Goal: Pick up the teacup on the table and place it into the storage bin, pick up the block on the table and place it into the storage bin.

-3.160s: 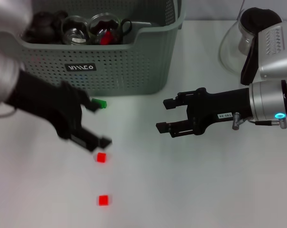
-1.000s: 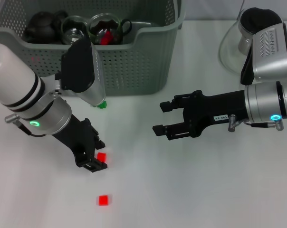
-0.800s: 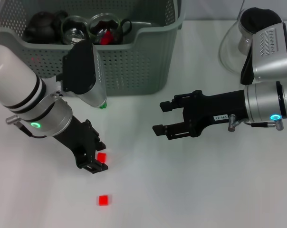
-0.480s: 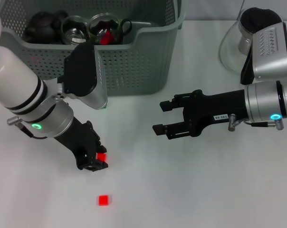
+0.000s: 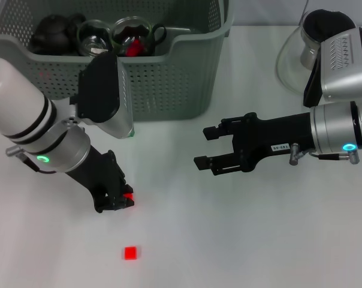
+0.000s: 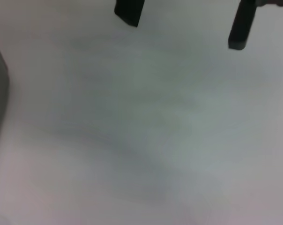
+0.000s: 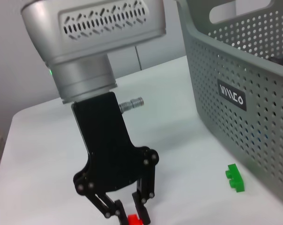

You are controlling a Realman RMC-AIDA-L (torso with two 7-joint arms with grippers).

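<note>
My left gripper (image 5: pixel 121 201) is down on the table, shut on a small red block (image 5: pixel 129 196) that shows only as a sliver between the fingers. The right wrist view shows this gripper (image 7: pixel 130 216) from the front, with the red block (image 7: pixel 134 219) pinched at its tips. A second red block (image 5: pixel 130 252) lies nearer the front edge. A green block (image 7: pixel 235 178) lies at the foot of the storage bin (image 5: pixel 187 78). Glass teacups (image 5: pixel 130 33) sit inside the bin. My right gripper (image 5: pixel 204 146) hovers open over mid-table, holding nothing.
A dark teapot (image 5: pixel 52 30) sits in the bin's left part. A glass jug with a dark lid (image 5: pixel 304 45) stands at the back right, partly behind my right arm. Bare white table lies between the two grippers.
The left gripper came down from beside the bin to the farther red block and its fingers closed in on it, hiding most of it. The right arm has barely moved.
</note>
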